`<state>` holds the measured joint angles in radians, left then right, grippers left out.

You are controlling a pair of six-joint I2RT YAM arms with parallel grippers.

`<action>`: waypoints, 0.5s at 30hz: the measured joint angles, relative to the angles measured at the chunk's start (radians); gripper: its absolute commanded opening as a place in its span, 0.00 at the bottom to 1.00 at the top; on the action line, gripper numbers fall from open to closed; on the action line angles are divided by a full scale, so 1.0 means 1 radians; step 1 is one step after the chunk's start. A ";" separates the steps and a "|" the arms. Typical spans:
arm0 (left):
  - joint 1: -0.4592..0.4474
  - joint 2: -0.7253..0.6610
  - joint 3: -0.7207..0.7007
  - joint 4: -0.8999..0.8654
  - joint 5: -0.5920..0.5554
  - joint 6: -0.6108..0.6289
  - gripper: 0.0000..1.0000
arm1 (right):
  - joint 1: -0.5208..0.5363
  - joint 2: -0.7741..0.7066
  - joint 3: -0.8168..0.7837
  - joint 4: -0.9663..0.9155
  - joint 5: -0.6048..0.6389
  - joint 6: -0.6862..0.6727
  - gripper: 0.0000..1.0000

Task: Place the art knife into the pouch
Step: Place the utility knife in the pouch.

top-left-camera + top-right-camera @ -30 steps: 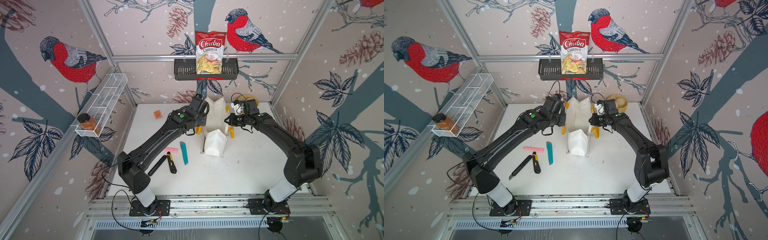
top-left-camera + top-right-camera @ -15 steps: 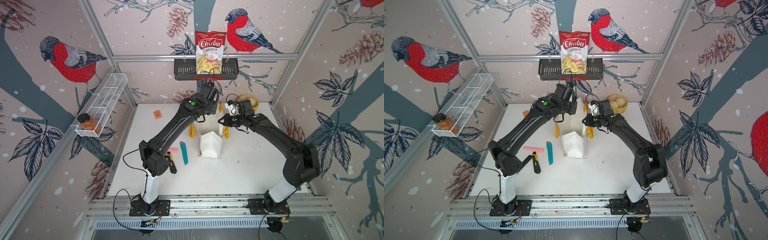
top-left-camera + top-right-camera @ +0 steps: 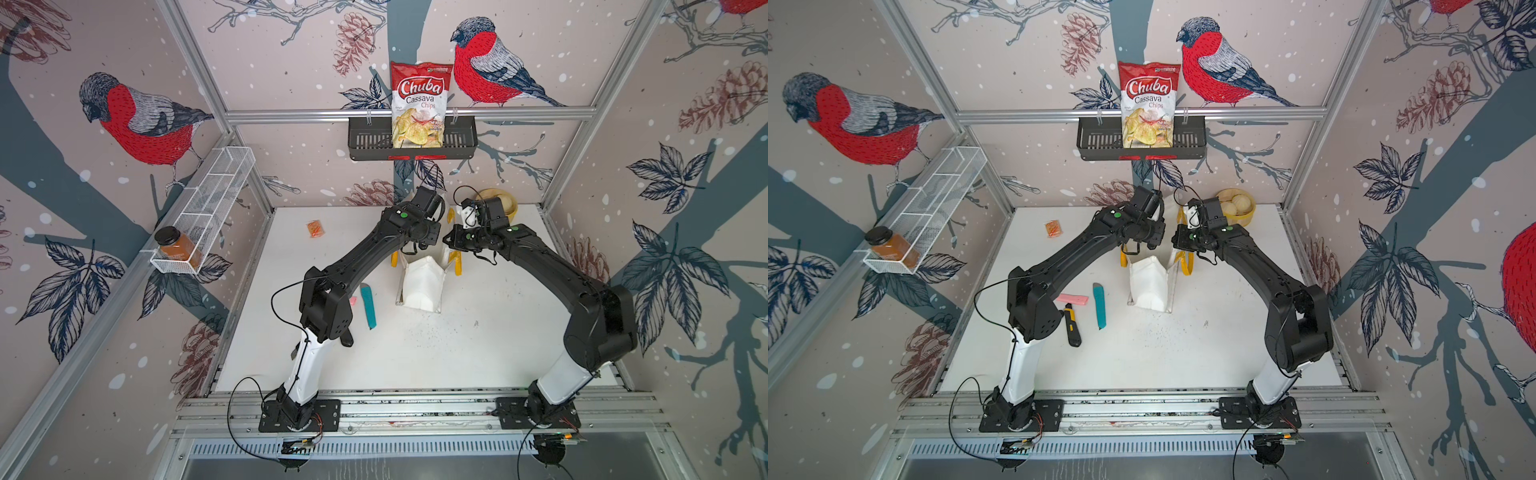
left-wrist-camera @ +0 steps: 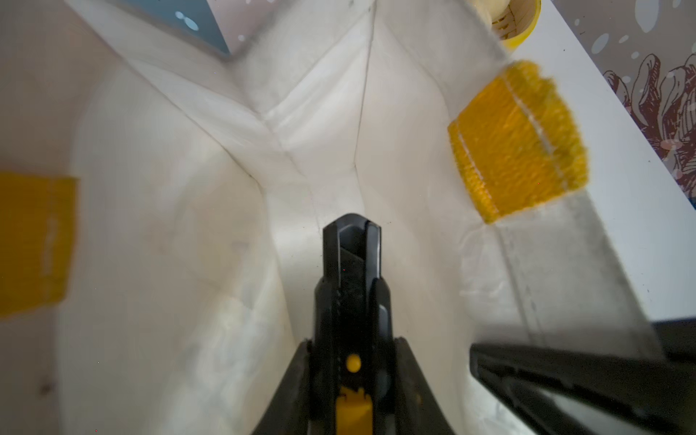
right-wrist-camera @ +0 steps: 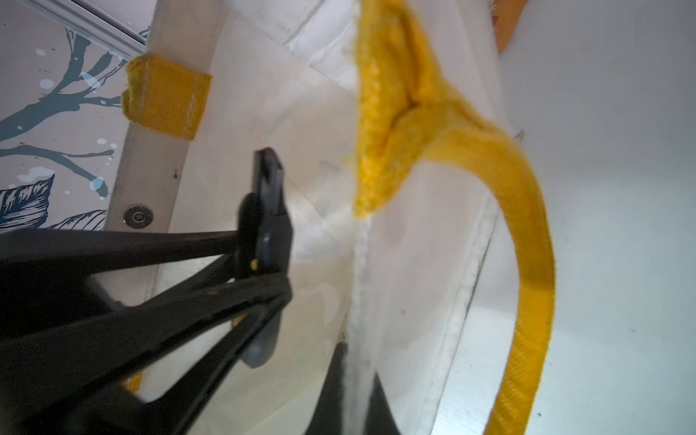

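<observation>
Two arms meet over the white pouch (image 3: 420, 282), which stands open on the table (image 3: 478, 345). On the left side, the teal knife (image 3: 1099, 305), a pink piece (image 3: 1073, 298) and a black-and-yellow knife (image 3: 1072, 326) lie on the table, not touched. The left gripper (image 4: 352, 361) has its jaws closed narrowly on the art knife (image 4: 352, 278), a black one with a yellow slider, and points it down into the mouth of the pouch, I think to let it drop inside. The right gripper (image 5: 350, 391) is fully closed on the edge of the pouch near a yellow handle (image 5: 527, 263), probably to keep the mouth open. In both top views the arms cover the opening, so the knife cannot be seen there, and the wrist views are blurred at the sides.
</observation>
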<state>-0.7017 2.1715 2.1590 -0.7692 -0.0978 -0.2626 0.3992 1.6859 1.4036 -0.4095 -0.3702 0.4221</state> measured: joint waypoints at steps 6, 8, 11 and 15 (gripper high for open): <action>0.005 0.111 0.081 -0.006 0.077 0.011 0.23 | -0.001 0.019 -0.003 0.021 -0.016 -0.002 0.00; 0.005 0.145 0.129 -0.015 0.099 0.027 0.23 | -0.002 0.025 -0.006 0.032 -0.024 -0.002 0.00; 0.005 0.176 0.147 -0.030 0.107 0.034 0.23 | -0.003 0.029 -0.011 0.041 -0.027 -0.003 0.00; 0.006 0.208 0.147 -0.054 0.121 0.046 0.23 | -0.007 0.031 -0.013 0.038 -0.028 -0.004 0.00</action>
<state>-0.6952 2.3791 2.3062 -0.8230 0.0231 -0.2169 0.3920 1.7168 1.3911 -0.3714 -0.3985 0.4183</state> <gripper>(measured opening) 0.296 0.072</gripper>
